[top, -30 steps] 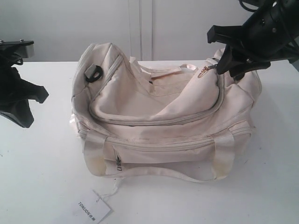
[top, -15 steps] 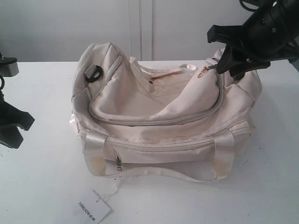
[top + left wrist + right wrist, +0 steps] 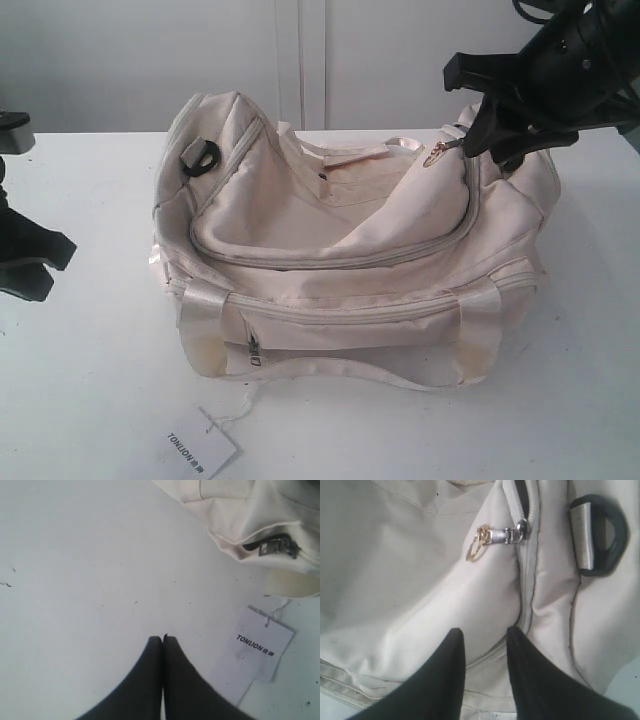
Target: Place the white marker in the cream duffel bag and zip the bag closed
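The cream duffel bag lies in the middle of the white table, its top flap sagging inward. Its gold zipper pull sits at the bag's right end; in the right wrist view the gold zipper pull hangs from a silver slider, with a dark gap in the zip beyond it. My right gripper hovers over that end, just right of the pull. The right gripper is open, with only bag fabric showing between its fingers. My left gripper is shut and empty over bare table, left of the bag. The white marker is out of view.
A white paper tag printed with black letters lies on a string in front of the bag, near the table's front edge. A black strap ring sits on the bag's left end. A small front pocket zipper shows on the bag's side.
The left arm has drawn back toward the left edge. The right gripper and the bag have not moved.
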`<state>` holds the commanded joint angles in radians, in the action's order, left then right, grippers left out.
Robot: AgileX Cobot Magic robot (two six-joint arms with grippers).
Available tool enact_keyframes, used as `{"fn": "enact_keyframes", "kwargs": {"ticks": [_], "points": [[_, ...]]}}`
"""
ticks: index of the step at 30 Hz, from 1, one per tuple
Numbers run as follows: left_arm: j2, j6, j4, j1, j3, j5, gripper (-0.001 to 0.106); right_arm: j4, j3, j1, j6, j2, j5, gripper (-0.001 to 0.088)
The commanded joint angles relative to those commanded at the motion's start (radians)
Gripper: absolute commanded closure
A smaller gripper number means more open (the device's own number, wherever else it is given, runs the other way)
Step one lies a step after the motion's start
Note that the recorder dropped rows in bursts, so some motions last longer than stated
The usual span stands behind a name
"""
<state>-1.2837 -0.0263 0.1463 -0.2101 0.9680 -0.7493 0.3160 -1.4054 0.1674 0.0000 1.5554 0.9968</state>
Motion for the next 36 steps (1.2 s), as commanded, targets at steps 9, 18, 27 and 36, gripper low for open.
{"fn": "enact_keyframes", "kwargs": {"ticks": [9,18,27,36], "points": [[0.108,0.000,0.002,0.026,-0.002,0.021,0.105,0.000,0.000,0.000,0.000,0.000,-0.004,0.0586],[0.306,0.002,0.002,0.111,-0.118,0.023,0.105,0.000,0.000,0.000,0.000,0.000,-0.004,0.0586],[0.538,0.002,-0.001,0.138,-0.338,0.133,0.105,0.000,0.000,0.000,0.000,0.000,-0.004,0.0586],[0.763,0.000,-0.044,0.138,-0.520,0.155,0.105,0.000,0.000,0.000,0.000,0.000,-0.004,0.0586]]}}
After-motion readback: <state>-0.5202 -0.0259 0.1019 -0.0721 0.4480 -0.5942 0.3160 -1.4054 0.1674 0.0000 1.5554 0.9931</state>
